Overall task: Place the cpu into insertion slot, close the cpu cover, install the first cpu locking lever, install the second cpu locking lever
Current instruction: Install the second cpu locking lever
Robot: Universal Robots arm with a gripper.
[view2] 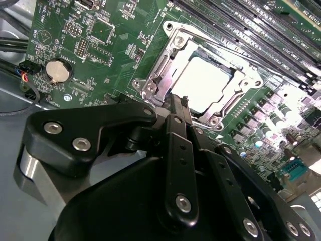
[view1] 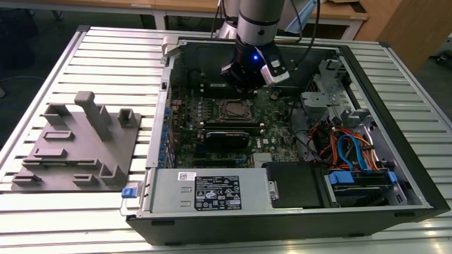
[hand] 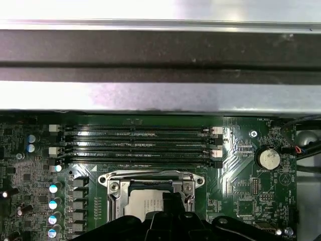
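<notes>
The cpu (view2: 203,83) lies flat in the insertion slot (view1: 236,110), its pale metal top showing through the window of the cpu cover (view2: 161,65). The silvery cover frame lies down around the chip. In the first wrist view the cpu (hand: 145,206) and the cover (hand: 153,179) sit just past my fingers. My gripper (view2: 176,103) is shut, its black fingertips pressed together at one edge of the socket frame, with nothing visibly between them. In the exterior view the gripper (view1: 249,87) hangs inside the open computer case just behind the socket.
Long black memory slots (hand: 140,145) run beside the socket. A coin battery (view2: 57,70) sits on the green board. The grey power supply box (view1: 205,191) fills the case's front, coloured cables (view1: 346,151) the right. A grey fixture plate (view1: 78,143) lies outside, left.
</notes>
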